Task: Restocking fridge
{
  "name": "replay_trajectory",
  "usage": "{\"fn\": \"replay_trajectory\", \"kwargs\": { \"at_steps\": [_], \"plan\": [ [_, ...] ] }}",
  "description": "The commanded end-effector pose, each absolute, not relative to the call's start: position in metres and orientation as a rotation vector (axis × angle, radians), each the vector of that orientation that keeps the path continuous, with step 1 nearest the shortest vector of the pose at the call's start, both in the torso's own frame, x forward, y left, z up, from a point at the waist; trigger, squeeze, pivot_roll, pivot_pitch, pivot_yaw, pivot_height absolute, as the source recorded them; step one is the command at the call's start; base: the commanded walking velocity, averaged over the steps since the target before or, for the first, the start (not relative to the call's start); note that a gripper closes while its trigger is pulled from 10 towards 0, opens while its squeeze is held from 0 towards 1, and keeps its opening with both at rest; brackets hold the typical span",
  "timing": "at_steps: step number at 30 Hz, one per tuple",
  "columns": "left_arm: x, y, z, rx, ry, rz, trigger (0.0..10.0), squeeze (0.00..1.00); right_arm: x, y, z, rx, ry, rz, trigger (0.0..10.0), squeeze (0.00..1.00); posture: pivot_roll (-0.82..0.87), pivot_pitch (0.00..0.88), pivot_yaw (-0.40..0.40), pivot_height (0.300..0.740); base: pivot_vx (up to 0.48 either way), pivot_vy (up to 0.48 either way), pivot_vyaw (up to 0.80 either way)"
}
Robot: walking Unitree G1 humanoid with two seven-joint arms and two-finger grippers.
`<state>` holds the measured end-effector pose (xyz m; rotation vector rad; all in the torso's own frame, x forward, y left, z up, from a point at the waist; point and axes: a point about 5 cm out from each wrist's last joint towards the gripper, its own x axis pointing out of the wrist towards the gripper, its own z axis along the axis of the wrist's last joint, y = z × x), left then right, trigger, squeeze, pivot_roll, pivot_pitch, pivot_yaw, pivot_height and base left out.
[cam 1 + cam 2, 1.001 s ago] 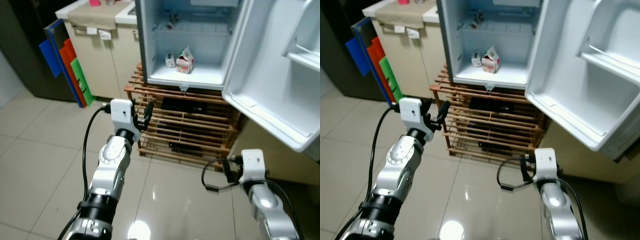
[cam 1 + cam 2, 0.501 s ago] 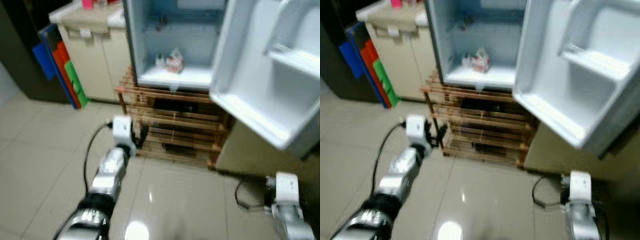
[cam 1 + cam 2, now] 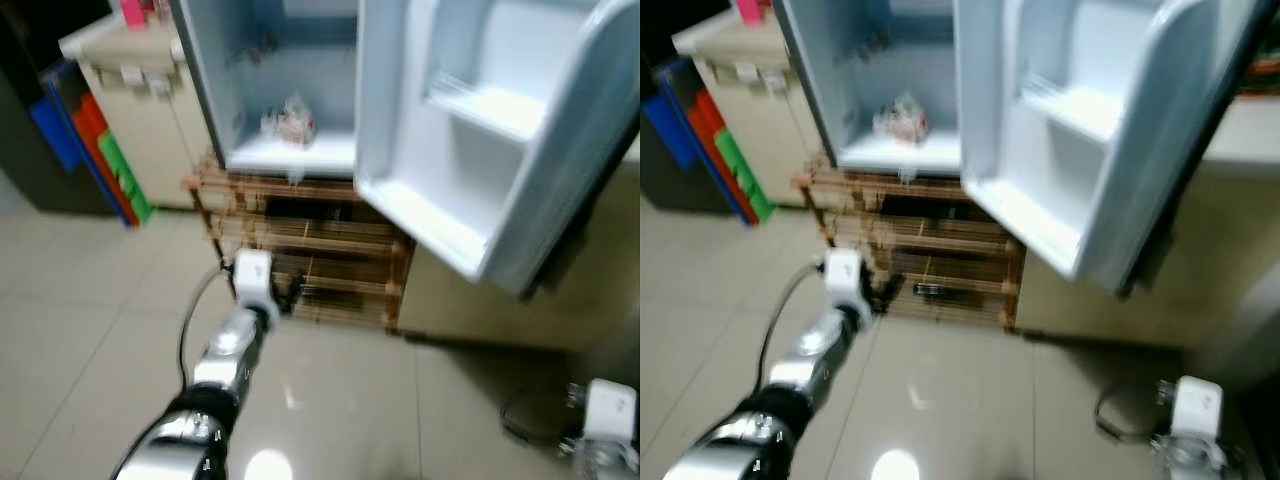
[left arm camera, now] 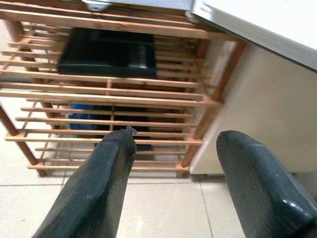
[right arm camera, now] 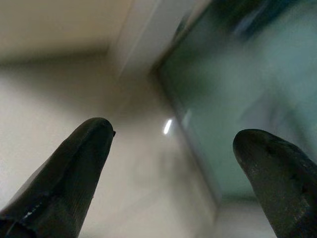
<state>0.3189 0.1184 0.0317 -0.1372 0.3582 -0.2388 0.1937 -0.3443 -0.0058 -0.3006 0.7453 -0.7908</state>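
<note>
The small white fridge (image 3: 215,100) stands open on a wooden slatted rack (image 3: 310,250). A red-and-white carton (image 3: 295,118) sits on its bottom shelf, blurred. The open door (image 3: 470,160) swings out to the right, its bare shelves facing me. My left gripper (image 3: 285,291) is held low in front of the rack; in the left wrist view its fingers (image 4: 111,168) stand open with nothing between them. My right arm (image 3: 608,412) hangs at the lower right, and the right gripper (image 5: 173,134) is open over blurred floor.
A cream cabinet (image 3: 140,120) with blue, red and green boards (image 3: 85,150) leaning on it stands left of the fridge. A black box (image 4: 106,52) lies inside the rack. A beige unit (image 3: 480,310) sits under the door. Glossy tile floor (image 3: 340,400) spreads in front.
The whole picture has slid left and blurred, so the camera has turned right. The right arm has sunk toward the lower right corner. The left arm stays pointed at the rack.
</note>
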Motion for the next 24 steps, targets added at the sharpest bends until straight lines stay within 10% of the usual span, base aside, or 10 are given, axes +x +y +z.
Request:
{"fn": "replay_trajectory", "kwargs": {
  "at_steps": [1, 12, 24],
  "plan": [
    [0.312, 0.141, 0.017, -0.141, 0.446, -0.144, 10.0, 0.00, 0.220, -0.337, 0.015, -0.362, 0.607, -0.757, 10.0, 0.00, -0.22, 0.000, 0.069, 0.740, 0.000, 0.000, 0.00],
    [0.290, 0.154, -0.013, -0.070, 0.622, -0.095, 10.0, 0.00, 0.316, -0.320, 0.100, -0.382, 0.281, -0.749, 10.0, 0.00, -0.20, 0.000, 0.065, 0.740, 0.000, 0.000, 0.00],
    [0.259, 0.151, -0.042, -0.083, 0.914, -0.129, 10.0, 0.00, 0.355, -0.277, 0.132, -0.241, 0.150, -0.623, 10.0, 0.00, -0.19, 0.000, 0.057, 0.740, 0.000, 0.000, 0.00]
  ]
}}
